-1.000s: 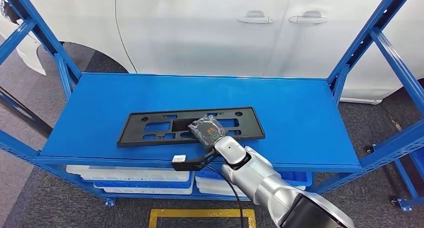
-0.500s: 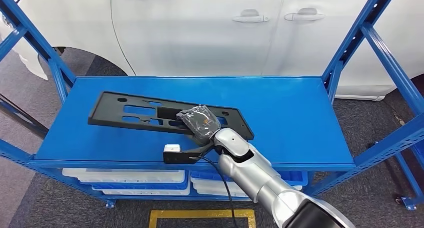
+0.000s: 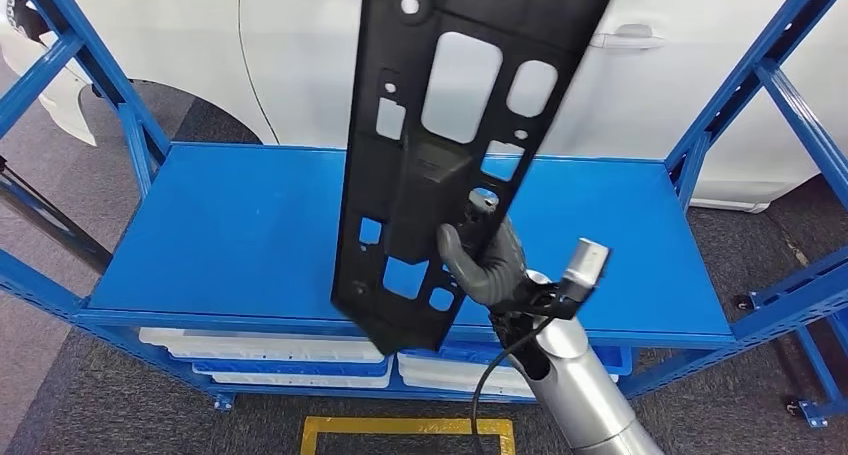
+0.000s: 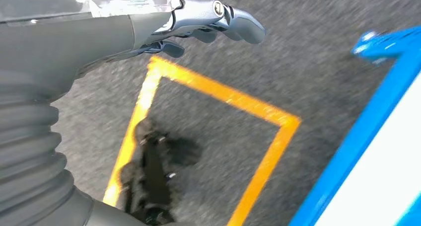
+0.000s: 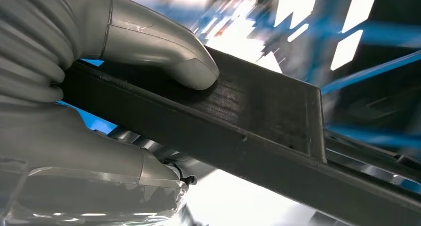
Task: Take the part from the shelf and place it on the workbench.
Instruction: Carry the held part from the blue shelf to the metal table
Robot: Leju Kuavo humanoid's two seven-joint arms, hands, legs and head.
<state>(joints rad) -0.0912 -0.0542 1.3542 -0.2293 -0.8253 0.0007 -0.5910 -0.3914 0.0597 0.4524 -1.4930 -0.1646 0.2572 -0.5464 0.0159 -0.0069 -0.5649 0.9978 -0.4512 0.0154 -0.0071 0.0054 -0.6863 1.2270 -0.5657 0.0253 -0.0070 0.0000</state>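
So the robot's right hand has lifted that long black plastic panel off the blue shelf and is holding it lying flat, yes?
Not flat. The head view shows the right hand holding the long black plastic panel nearly upright, raised above the blue shelf. The rest is right.

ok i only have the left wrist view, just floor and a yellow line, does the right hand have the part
Observer: Yes. In the head view the right hand grips the black part.
Operator: is it off the shelf
Observer: It is held up on end, nearly upright, in front of the blue shelf. Its lower end hangs at the shelf's front edge.
Operator: hows the grip
Observer: In the right wrist view the thumb presses on the part's flat face, close to one edge.
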